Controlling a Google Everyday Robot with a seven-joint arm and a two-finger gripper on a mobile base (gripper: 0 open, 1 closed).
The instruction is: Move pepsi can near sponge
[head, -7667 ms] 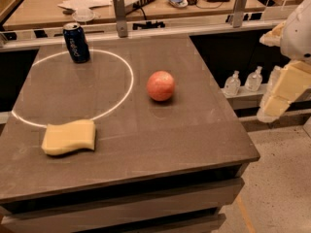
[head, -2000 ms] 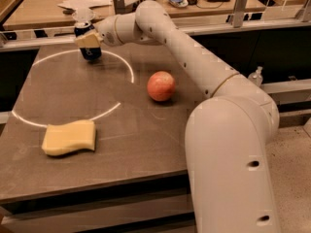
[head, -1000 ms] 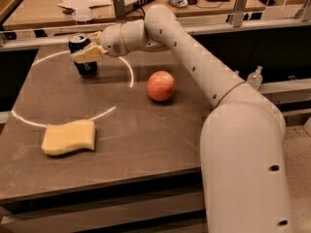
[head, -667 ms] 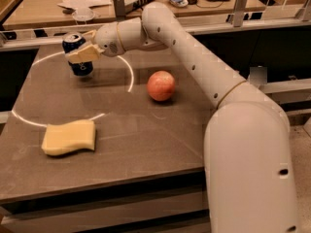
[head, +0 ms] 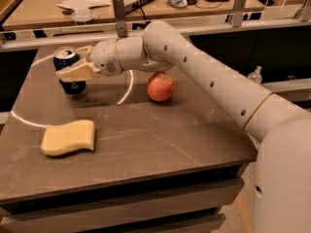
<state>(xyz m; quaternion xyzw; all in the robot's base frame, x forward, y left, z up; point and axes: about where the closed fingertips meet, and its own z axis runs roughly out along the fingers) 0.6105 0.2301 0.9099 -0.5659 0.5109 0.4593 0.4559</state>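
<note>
The dark blue pepsi can [head: 69, 69] with a silver top is upright at the far left of the dark table [head: 160, 144]. My gripper [head: 73, 66] is shut on the pepsi can, its pale yellow fingers [head: 77, 72] on both sides of it. Whether the can rests on the table or hangs just above it I cannot tell. The pale yellow sponge [head: 68, 137] lies flat near the table's front left, apart from the can and nearer the camera.
A red apple [head: 160, 86] sits mid-table, right of the can and just under my white arm [head: 204, 76]. A curved bright line [head: 127, 84] of light runs across the tabletop. Behind the table stand a metal rail and a cluttered desk.
My gripper reached the can at the table's back left, closed on it and has carried it a little toward the front and left. The sponge and apple have not moved.
</note>
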